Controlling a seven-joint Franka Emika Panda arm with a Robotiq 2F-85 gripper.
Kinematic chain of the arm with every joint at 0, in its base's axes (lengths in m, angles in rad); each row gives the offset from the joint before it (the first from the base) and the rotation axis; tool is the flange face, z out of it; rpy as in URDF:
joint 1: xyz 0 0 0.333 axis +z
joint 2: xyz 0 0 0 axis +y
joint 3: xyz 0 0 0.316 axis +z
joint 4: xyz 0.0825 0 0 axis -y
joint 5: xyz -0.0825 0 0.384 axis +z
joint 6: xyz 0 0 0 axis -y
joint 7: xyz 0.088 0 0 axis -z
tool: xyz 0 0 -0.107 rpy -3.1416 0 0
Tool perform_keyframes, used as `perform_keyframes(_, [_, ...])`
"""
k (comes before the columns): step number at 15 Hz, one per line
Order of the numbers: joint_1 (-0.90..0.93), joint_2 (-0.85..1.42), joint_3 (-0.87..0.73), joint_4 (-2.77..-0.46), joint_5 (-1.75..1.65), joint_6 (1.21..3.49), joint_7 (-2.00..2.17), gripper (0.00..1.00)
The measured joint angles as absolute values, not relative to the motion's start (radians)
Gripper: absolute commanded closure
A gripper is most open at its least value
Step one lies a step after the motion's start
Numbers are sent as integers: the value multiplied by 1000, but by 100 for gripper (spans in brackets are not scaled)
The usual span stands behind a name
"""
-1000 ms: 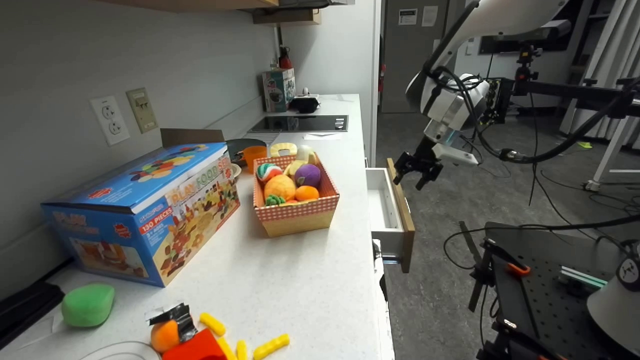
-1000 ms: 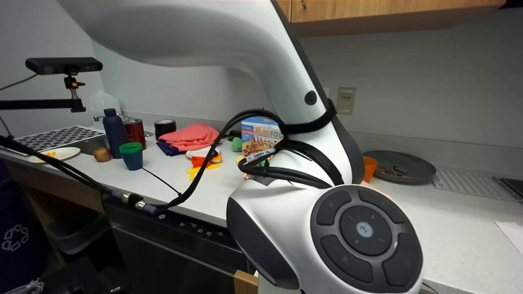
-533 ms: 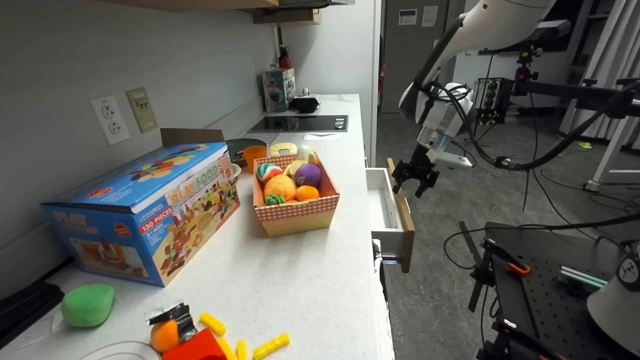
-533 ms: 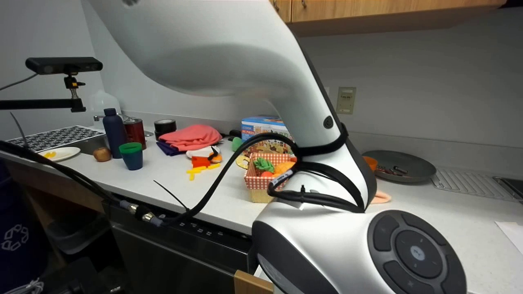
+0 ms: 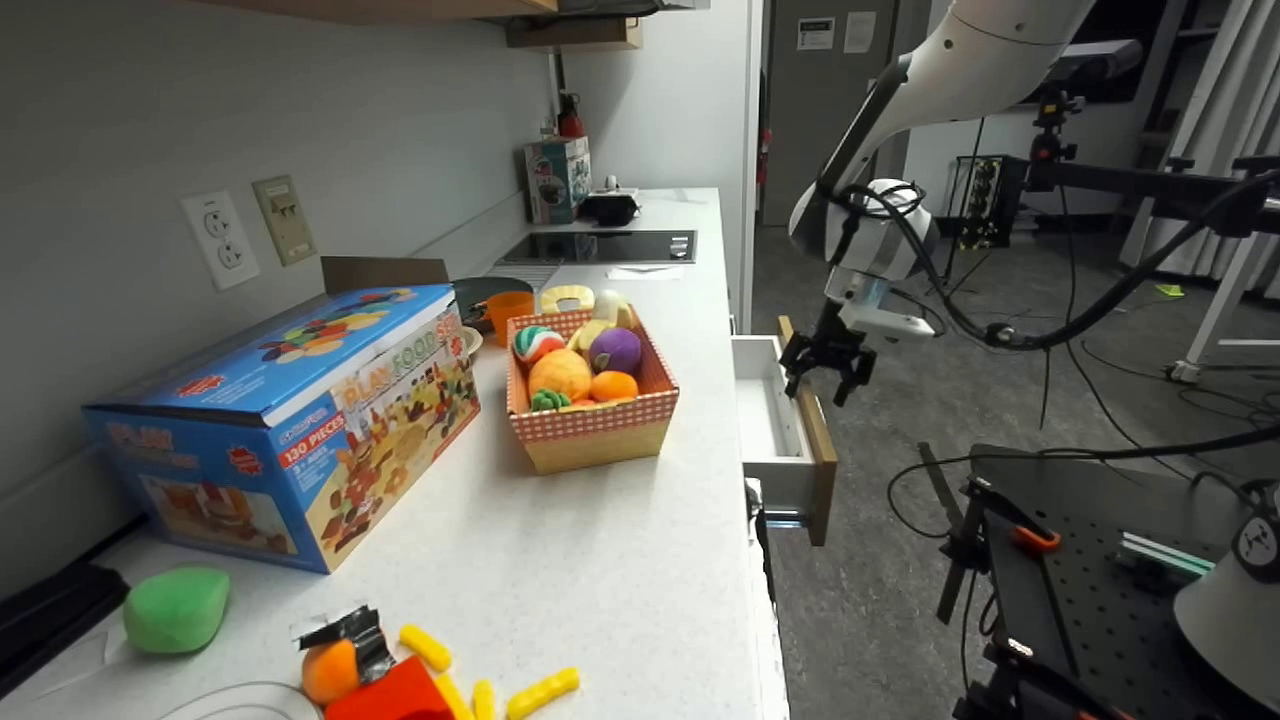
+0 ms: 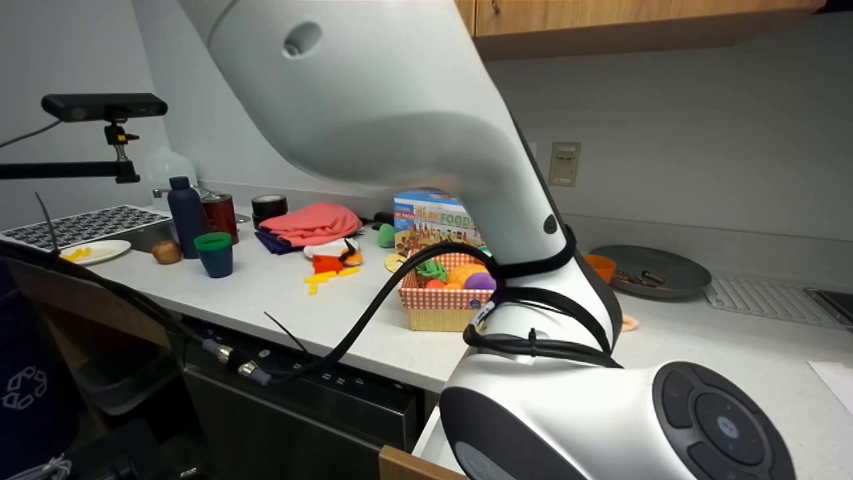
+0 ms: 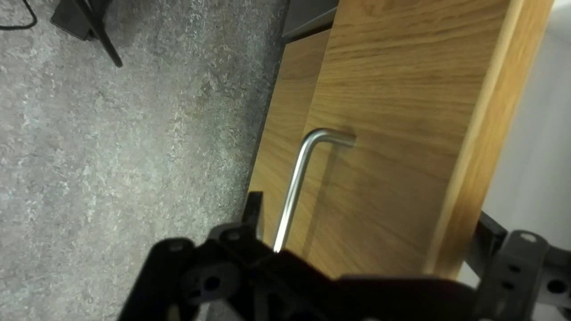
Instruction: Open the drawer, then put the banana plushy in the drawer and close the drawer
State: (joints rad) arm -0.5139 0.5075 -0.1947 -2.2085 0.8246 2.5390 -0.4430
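Observation:
The drawer [image 5: 806,425] is pulled out, with its tan front edge and pale inside showing; nothing shows in the visible part. Its front corner also shows in an exterior view [image 6: 413,465]. My gripper [image 5: 815,393] is open and straddles the drawer's front panel. In the wrist view, one finger of the gripper [image 7: 370,218] is inside the drawer behind the front edge [image 7: 484,147]. The other finger is outside, beyond the metal handle [image 7: 292,191]. A yellow toy, apparently the banana plushy [image 5: 592,334], lies partly hidden among toy fruit in the basket.
The woven basket [image 5: 600,445] stands on the counter [image 5: 640,560] near the drawer. A play food box [image 5: 300,430] is beside it. An orange cup [image 5: 508,310] and a dark pan [image 6: 656,267] are farther along. A black cart [image 5: 1090,500] stands opposite the drawer.
The gripper has moved down and toward the counter, onto the drawer front. The drawer front has shifted slightly outward since half a second ago. The gripper stays open.

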Motion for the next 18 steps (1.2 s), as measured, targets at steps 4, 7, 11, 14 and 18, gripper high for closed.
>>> perform_keyframes(4, [-504,511,-236,-2225,708,2502,-280,0])
perform_keyframes(7, [-477,505,-285,-2257,586,2501,-140,0])
perform_keyframes(11, [-415,482,-351,-2305,382,2501,70,0])
perform_keyframes(14, [-361,454,-378,-2335,261,2488,181,0])
perform_keyframes(18, [-274,384,-417,-2355,99,2446,318,0])
